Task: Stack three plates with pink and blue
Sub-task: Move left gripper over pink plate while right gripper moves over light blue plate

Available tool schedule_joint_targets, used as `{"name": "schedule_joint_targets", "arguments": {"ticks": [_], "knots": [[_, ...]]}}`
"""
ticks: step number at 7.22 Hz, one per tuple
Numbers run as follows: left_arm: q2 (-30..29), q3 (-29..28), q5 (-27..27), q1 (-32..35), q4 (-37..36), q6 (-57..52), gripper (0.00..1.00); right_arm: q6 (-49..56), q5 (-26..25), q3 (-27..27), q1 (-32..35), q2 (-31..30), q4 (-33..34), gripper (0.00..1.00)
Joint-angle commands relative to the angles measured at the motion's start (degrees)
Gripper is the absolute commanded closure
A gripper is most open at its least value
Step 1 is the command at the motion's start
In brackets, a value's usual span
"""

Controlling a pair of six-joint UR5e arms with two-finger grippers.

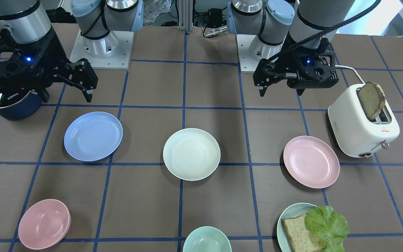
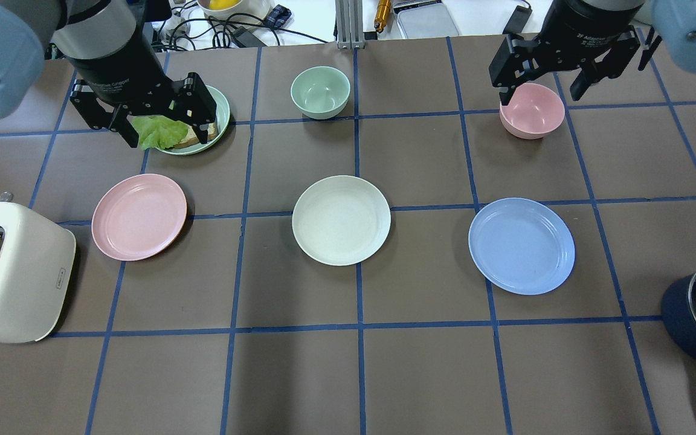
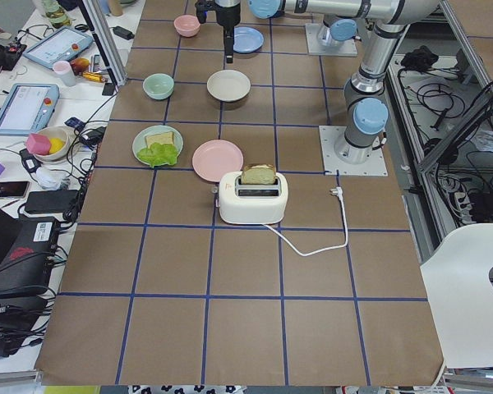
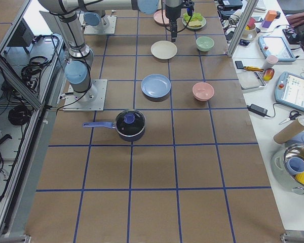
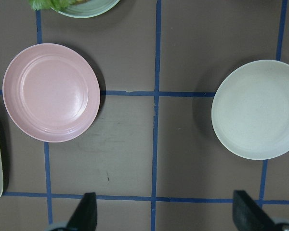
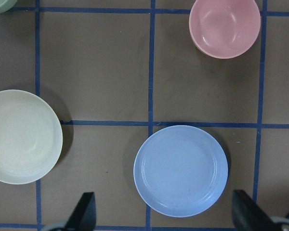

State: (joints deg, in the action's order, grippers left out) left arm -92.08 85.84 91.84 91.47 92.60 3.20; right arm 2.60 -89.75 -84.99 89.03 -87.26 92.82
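Three plates lie apart in a row on the brown table. The light blue plate (image 1: pixel 93 136) (image 2: pixel 521 246) (image 6: pixel 180 171) is on my right side. The cream-white plate (image 1: pixel 191 154) (image 2: pixel 341 220) (image 5: pixel 257 109) is in the middle. The pink plate (image 1: pixel 311 161) (image 2: pixel 139 216) (image 5: pixel 51 92) is on my left side. My left gripper (image 2: pixel 165 136) (image 1: pixel 280 91) is open and empty, high above the table near the pink plate. My right gripper (image 2: pixel 541 96) (image 1: pixel 66 97) is open and empty, high above the table near the blue plate.
A white toaster (image 1: pixel 362 122) with a bread slice stands beside the pink plate. A dark blue lidded pot (image 1: pixel 11 103) is near the blue plate. A pink bowl (image 1: pixel 44 224), a green bowl (image 1: pixel 206 239) and a pale green plate (image 1: pixel 290 211) with bread and lettuce sit along the far side.
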Motion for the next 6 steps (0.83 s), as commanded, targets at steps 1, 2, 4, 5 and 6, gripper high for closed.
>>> {"name": "schedule_joint_targets", "arguments": {"ticks": [1,2,4,5,6], "knots": [[0.3,0.0,0.0,-0.1,0.0,-0.2,0.00,0.0,-0.1,-0.1,-0.1,0.1,0.0,0.00],[0.3,0.1,-0.4,0.0,0.0,-0.1,0.00,0.0,-0.2,-0.1,-0.1,0.1,-0.2,0.00],[0.4,0.3,-0.9,-0.2,0.1,0.0,0.00,0.2,0.4,-0.3,-1.0,0.1,-0.7,0.00],[0.5,0.6,-0.6,-0.2,0.9,-0.2,0.00,0.1,0.4,-0.4,-1.1,0.2,-0.7,0.00],[0.4,0.8,-0.7,-0.6,0.8,-0.3,0.00,0.1,0.4,-0.5,-1.1,0.1,-0.4,0.00]]}}
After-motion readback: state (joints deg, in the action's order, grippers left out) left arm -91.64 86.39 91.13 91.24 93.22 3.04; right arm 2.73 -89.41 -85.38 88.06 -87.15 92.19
